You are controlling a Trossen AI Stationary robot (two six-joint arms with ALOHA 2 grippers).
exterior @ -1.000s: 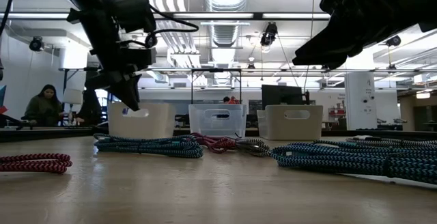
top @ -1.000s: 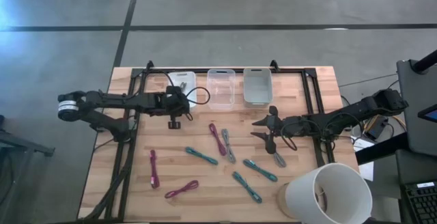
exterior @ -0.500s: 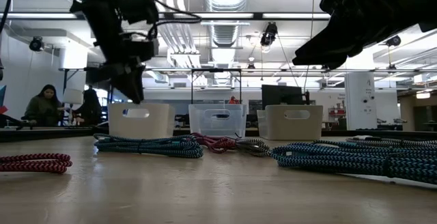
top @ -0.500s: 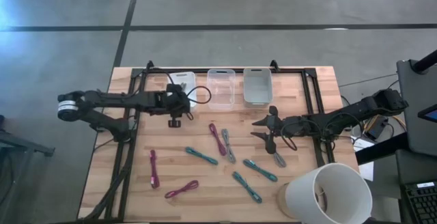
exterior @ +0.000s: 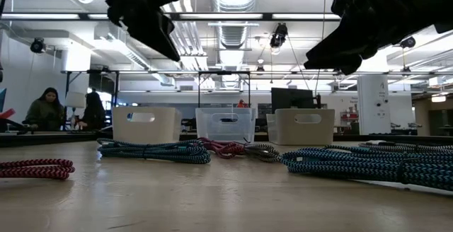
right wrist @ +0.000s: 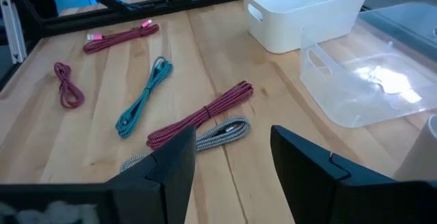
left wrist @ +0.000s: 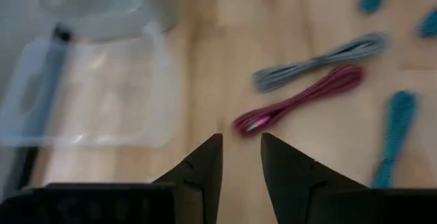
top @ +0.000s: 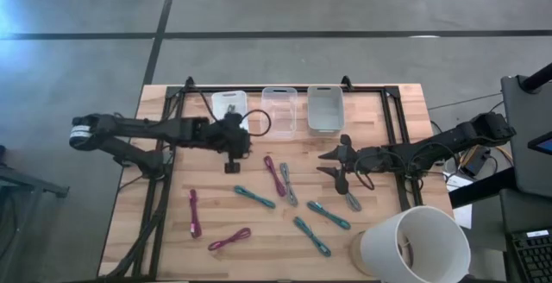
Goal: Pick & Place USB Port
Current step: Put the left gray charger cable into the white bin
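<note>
Several coiled USB cables lie flat on the wooden table: a magenta one (top: 274, 175) beside a grey one (top: 288, 185), teal ones (top: 254, 197) (top: 329, 215) (top: 311, 236), and two more magenta ones (top: 193, 212) (top: 229, 238). My left gripper (top: 231, 155) hovers between the white bin (top: 229, 109) and the magenta cable (left wrist: 300, 101), narrowly open and holding nothing. My right gripper (top: 331, 164) waits above the table right of the magenta and grey pair (right wrist: 201, 118), open and holding nothing.
Three bins stand in a row at the far edge: white, clear (top: 279, 110) and grey (top: 324, 109). A black frame (top: 172, 128) runs round the table. A large white cup (top: 414, 244) sits at the near right corner. People (exterior: 44, 108) sit in the room behind.
My left gripper has moved from beside the white bin toward the table's right and near edge, closer to the magenta and grey cables. The cables have stayed where they were.
</note>
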